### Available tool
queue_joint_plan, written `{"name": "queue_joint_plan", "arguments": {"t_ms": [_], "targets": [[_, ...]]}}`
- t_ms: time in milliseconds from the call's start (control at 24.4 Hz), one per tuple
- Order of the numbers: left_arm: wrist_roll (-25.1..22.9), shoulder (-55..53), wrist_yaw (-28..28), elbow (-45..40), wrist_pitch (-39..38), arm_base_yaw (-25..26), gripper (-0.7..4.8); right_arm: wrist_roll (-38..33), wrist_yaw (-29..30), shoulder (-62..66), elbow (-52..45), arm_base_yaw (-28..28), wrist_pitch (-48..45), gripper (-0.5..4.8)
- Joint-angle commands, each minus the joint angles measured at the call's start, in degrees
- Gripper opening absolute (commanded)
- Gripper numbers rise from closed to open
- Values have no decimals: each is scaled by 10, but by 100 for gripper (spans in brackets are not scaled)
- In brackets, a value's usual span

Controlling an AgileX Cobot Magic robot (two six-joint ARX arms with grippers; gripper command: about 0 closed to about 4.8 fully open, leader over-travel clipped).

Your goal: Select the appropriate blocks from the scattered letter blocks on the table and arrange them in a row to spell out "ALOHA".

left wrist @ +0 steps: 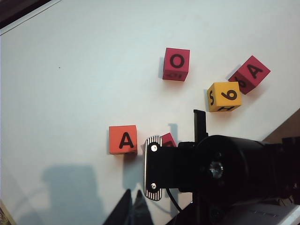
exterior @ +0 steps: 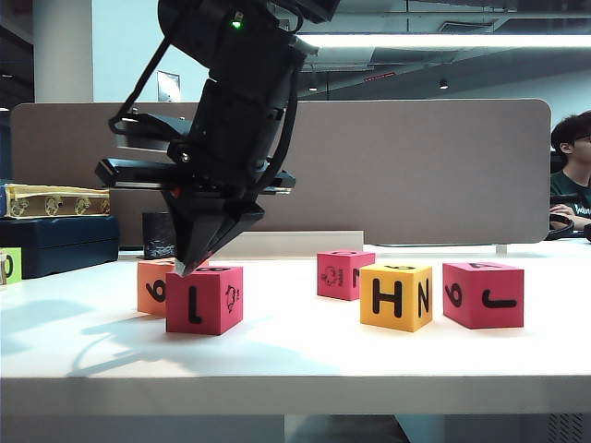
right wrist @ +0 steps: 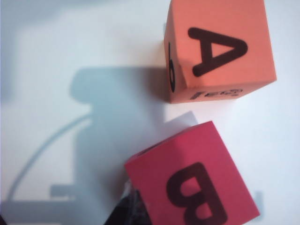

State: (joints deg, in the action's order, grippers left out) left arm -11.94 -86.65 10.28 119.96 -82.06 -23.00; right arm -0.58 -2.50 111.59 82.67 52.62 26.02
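You are nudging the light, foam-like pink-red block (right wrist: 192,180) with the closed, empty right hand (exterior: 189,268), lower left of the exterior frame; grip flat opposite faces. Left hand (left wrist: 133,211) is closed, empty.

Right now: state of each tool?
Left tool: closed, holding nothing, above the table.
Right tool: closed, empty, tip at the red block.

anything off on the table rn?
No damage or spills. The blocks are scattered, not in a row; the pink-red block sits skewed beside the orange A block, showing B on top. The right hand, shut, is at its top edge. The left hand is shut, above the table.
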Motion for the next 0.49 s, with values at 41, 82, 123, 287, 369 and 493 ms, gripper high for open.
{"name": "queue_joint_plan", "arguments": {"t_ms": [41, 82, 123, 287, 369, 493], "targets": [[2, 3, -1, 1, 0, 0, -6, 7, -7, -1, 4, -2, -10, -4], [2, 3, -2, 1, 0, 0, -6, 7, -13, -1, 4, -2, -11, -4], [2, 3, -2, 1, 0, 0, -6, 9, -20, -2, 4, -2, -13, -5], [1, 3, -2, 1, 0, 0, -6, 15, -38, -3, 4, -5, -15, -4], [0, 3, -2, 1, 0, 0, -6, 20, -39, -3, 4, -7, -14, -4], [0, 3, -2, 1, 0, 0, -6, 20, -46, -3, 4, -12, -22, -4]]}}
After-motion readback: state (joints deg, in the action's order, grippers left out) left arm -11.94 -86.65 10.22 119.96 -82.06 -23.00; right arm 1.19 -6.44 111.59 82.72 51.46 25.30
